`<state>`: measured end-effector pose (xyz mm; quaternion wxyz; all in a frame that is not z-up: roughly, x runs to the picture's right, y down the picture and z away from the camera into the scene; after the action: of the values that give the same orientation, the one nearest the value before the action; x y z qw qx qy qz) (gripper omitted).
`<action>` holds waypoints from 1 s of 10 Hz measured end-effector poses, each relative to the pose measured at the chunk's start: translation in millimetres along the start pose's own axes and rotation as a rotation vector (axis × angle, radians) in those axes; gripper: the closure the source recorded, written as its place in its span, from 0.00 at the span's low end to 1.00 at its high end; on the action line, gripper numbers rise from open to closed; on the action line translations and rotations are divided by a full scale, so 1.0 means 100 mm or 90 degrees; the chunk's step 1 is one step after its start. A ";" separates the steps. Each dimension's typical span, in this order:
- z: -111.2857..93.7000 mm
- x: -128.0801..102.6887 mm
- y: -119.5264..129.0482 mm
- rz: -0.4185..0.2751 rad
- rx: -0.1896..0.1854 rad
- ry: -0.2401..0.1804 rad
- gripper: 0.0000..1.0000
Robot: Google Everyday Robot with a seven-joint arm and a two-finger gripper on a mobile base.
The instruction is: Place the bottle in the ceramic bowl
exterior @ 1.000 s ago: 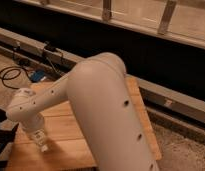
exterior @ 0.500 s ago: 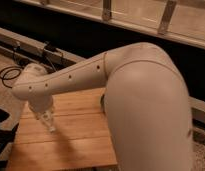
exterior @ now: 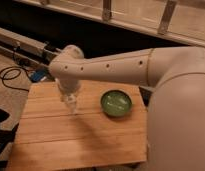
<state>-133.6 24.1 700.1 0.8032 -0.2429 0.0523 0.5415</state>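
Observation:
The ceramic bowl point(exterior: 116, 103) is round, glossy green and empty, and sits on the right part of a wooden table point(exterior: 71, 142). My gripper point(exterior: 71, 102) points down over the table's middle left, a hand-width left of the bowl. It is shut on the bottle point(exterior: 72, 108), a small pale slim thing that hangs from it well above the wood. My white arm point(exterior: 111, 67) reaches in from the right, passing behind and above the bowl.
My arm's bulky white elbow point(exterior: 181, 115) fills the right side and hides the table's right edge. Black cables point(exterior: 11, 77) and a blue item point(exterior: 38, 75) lie on the floor at left. A dark rail and a glass-fronted ledge point(exterior: 136, 20) run along the back.
The arm has stretched out and the gripper with the bottle has moved right across the table. The green bowl, hidden by the arm before, now shows.

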 end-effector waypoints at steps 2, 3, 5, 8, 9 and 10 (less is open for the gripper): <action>-0.22 0.14 -0.52 0.037 0.003 -0.009 1.00; -0.30 0.23 -0.73 0.055 0.005 -0.012 1.00; -0.32 0.26 -0.77 0.059 0.004 -0.013 1.00; -0.32 0.26 -0.77 0.059 0.004 -0.012 1.00; -0.31 0.25 -0.77 0.056 0.005 -0.010 1.00; -0.31 0.21 -0.74 0.044 0.006 -0.011 1.00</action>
<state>-53.7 6.4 690.6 0.7855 -0.2320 0.0562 0.5710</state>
